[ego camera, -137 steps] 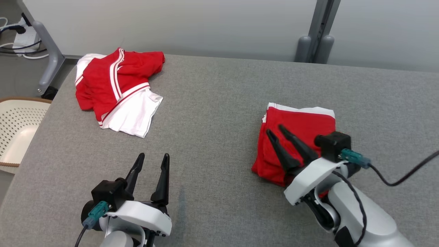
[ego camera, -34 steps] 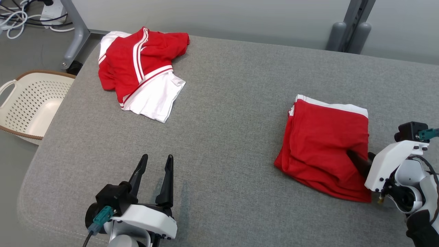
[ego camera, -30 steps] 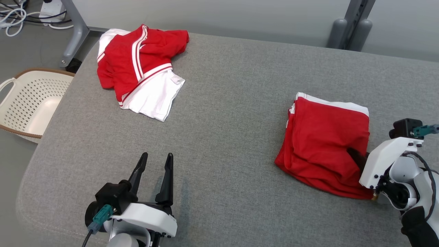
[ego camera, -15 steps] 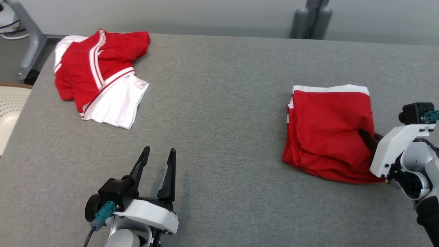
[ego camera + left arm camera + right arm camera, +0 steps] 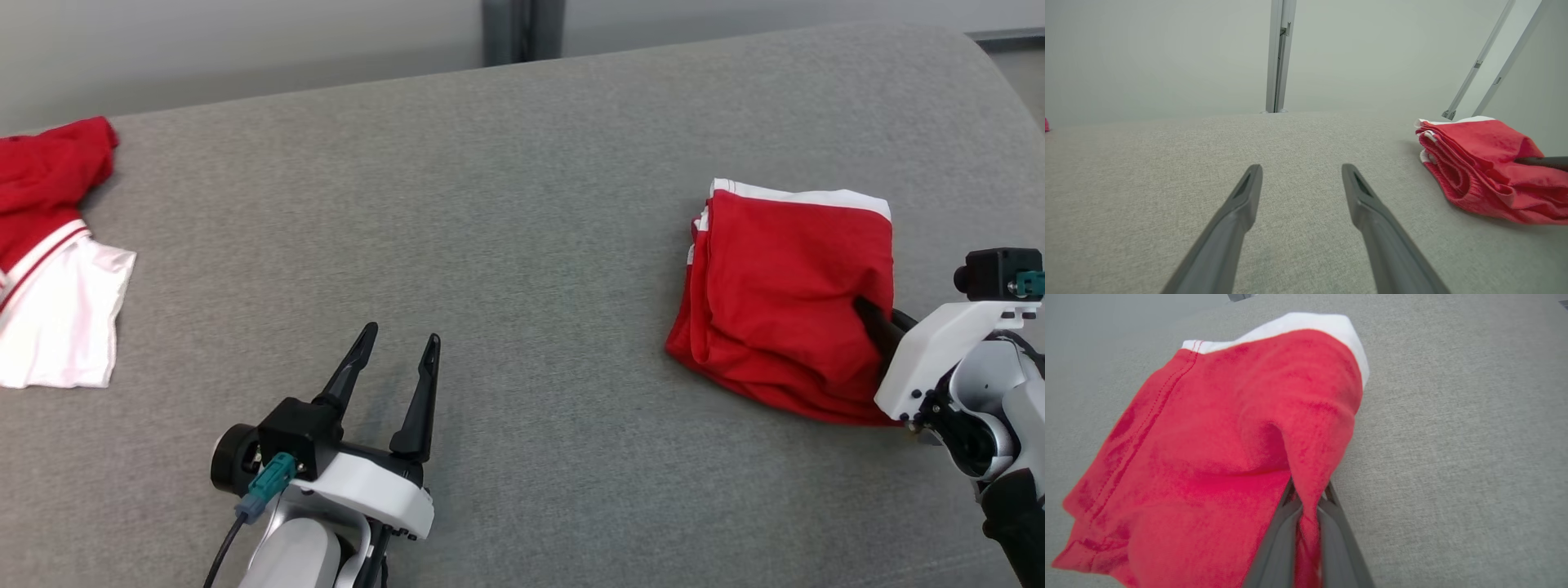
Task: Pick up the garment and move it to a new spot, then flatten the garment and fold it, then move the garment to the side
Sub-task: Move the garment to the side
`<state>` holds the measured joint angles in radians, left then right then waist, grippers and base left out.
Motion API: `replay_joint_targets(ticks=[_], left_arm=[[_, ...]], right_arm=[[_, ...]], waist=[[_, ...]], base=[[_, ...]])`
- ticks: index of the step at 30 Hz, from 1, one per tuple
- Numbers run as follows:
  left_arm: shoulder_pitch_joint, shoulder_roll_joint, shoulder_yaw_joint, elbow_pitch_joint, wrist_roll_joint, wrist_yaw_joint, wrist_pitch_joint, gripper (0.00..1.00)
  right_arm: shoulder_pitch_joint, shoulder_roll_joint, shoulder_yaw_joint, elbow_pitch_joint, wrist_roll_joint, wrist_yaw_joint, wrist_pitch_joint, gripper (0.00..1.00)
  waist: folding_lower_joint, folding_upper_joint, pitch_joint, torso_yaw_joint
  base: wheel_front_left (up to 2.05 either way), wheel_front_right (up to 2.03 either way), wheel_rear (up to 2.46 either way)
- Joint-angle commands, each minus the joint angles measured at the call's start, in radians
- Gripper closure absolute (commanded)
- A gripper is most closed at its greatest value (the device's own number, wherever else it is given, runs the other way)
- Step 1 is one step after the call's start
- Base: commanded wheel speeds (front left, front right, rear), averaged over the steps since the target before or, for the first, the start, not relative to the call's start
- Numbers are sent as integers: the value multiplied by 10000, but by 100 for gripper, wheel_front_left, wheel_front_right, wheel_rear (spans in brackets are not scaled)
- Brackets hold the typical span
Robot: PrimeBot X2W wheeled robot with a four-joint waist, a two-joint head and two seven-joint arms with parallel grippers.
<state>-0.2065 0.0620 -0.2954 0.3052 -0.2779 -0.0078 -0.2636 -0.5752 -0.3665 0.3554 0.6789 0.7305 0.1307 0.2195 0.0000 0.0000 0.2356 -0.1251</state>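
Left arm: I read the left gripper (image 5: 402, 333) at lower left of the head view. Its two fingers are spread wide, point forward, and hold nothing.

Right arm: it comes in from the far right, with the white wrist (image 5: 939, 351) tilted inward. I see the right gripper (image 5: 870, 312) with fingers pressed together, pinching a fold at the garment (image 5: 784, 310) edge.

Grey fabric tabletop (image 5: 522, 212) spreads wide here. At its far left edge lies a crumpled red-and-white garment (image 5: 49, 278), and a grey upright post (image 5: 522, 28) stands behind, against the pale wall (image 5: 245, 49)
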Motion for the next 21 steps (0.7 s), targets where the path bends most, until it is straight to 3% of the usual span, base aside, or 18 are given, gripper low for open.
replay_joint_targets(ticks=[1, 9, 21], left_arm=[[-224, 113, -17, 7, 77, -32, 39, 0], [-523, 166, -198, -89, 177, -51, 149, 0], [-606, 432, -144, -509, 189, 203, 244, 0]], right_arm=[[-133, -5, 34, 75, -46, 1, -196, 100], [-588, -100, 119, 629, -185, 1, -858, 100], [-2156, -1285, -183, 2360, -999, 1, -1671, 100]], waist=[[0, 0, 294, -670], [0, 0, 577, -776], [0, 0, 1255, 334]], base=[[0, 0, 0], [0, 0, 0], [0, 0, 0]])
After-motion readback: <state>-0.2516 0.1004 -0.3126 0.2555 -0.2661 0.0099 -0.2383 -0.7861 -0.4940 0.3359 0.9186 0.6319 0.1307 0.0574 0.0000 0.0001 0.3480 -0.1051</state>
